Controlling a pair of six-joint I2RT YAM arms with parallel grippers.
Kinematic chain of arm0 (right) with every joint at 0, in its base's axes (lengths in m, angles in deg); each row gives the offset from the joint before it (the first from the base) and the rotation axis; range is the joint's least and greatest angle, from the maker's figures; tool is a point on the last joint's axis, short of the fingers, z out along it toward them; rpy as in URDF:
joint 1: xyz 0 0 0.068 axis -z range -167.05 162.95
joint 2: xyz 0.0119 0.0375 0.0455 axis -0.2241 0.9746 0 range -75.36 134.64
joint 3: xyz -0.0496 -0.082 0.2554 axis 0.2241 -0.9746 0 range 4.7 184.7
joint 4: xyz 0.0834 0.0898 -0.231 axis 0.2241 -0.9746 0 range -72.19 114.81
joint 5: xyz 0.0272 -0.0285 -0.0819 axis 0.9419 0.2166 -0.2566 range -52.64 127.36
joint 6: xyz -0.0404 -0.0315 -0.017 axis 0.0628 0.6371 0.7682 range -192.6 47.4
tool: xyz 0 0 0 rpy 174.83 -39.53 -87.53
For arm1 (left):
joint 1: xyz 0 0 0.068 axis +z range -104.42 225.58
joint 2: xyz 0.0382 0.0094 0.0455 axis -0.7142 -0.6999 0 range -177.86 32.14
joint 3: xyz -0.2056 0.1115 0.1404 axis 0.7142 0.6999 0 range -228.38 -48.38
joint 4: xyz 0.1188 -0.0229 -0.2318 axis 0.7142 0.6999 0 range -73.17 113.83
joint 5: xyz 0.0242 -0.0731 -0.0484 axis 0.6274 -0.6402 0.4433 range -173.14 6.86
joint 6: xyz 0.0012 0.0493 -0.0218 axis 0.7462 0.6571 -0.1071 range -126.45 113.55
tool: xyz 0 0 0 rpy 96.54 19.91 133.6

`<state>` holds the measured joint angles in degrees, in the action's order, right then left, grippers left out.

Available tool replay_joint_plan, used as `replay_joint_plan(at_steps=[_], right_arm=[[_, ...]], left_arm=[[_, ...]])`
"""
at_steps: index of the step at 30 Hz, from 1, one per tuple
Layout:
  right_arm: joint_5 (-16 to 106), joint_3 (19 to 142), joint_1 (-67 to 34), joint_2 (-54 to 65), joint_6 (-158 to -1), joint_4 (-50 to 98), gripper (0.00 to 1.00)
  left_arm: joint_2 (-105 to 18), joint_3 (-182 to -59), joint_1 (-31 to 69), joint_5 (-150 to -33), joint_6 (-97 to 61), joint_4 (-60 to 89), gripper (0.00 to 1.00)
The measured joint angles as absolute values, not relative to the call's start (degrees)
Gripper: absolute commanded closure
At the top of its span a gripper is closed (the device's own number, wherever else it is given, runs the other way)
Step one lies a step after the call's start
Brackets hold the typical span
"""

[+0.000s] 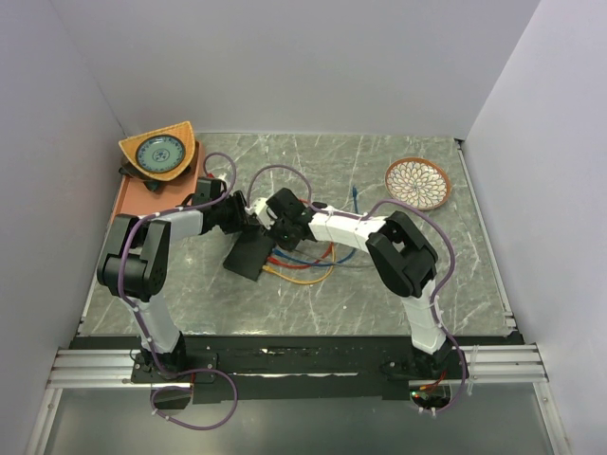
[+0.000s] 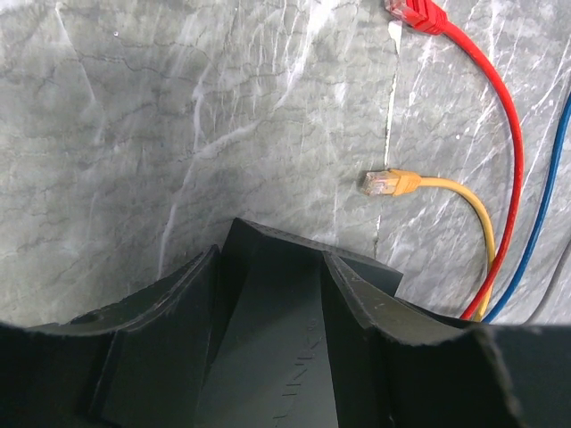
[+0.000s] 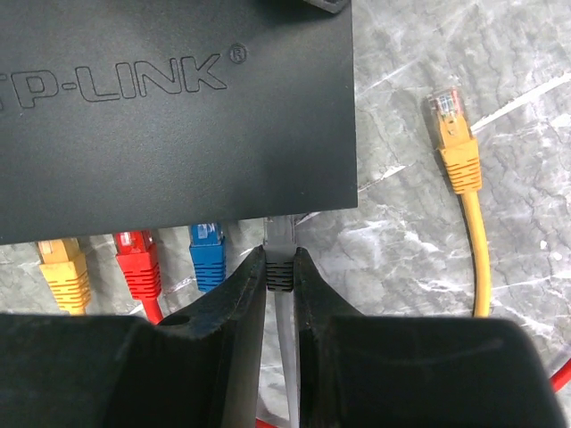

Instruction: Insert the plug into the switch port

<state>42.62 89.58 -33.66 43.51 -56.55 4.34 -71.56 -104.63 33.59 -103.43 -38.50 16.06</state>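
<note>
The switch [image 3: 169,116] is a flat black box marked TP-LINK, lying on the marble table [image 1: 398,284]. Its ports are hidden under the near edge, where a yellow plug [image 3: 62,267], a red plug [image 3: 136,259] and a blue plug [image 3: 207,254] sit side by side. My right gripper [image 3: 280,263] is shut on the grey plug [image 3: 279,232], whose tip reaches under that edge just right of the blue one. My left gripper [image 2: 272,267] is part open at the switch's far end, one finger by its side and the other over it. From above, both grippers meet over the switch [image 1: 248,256].
A loose yellow plug [image 3: 452,134] lies right of the switch, and red, yellow and blue cables [image 1: 303,267] trail across the table. An orange tray [image 1: 128,199] with a patterned bowl [image 1: 159,154] sits back left. A patterned plate [image 1: 418,182] sits back right. Walls enclose three sides.
</note>
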Motion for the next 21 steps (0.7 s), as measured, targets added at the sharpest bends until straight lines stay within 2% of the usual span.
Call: replay_joint_plan(at_steps=[9,21], right_arm=[[43.01,91.0,-33.62,44.21,-56.09,2.94,1.0],[41.9,94.5,-33.53,46.61,-59.72,1.41,1.0]], left_arm=[[-71.56,-104.61,33.42,-103.37,-38.35,15.62,0.48],[-71.56,-103.93,32.92,-100.99,-38.41,13.0,0.54]])
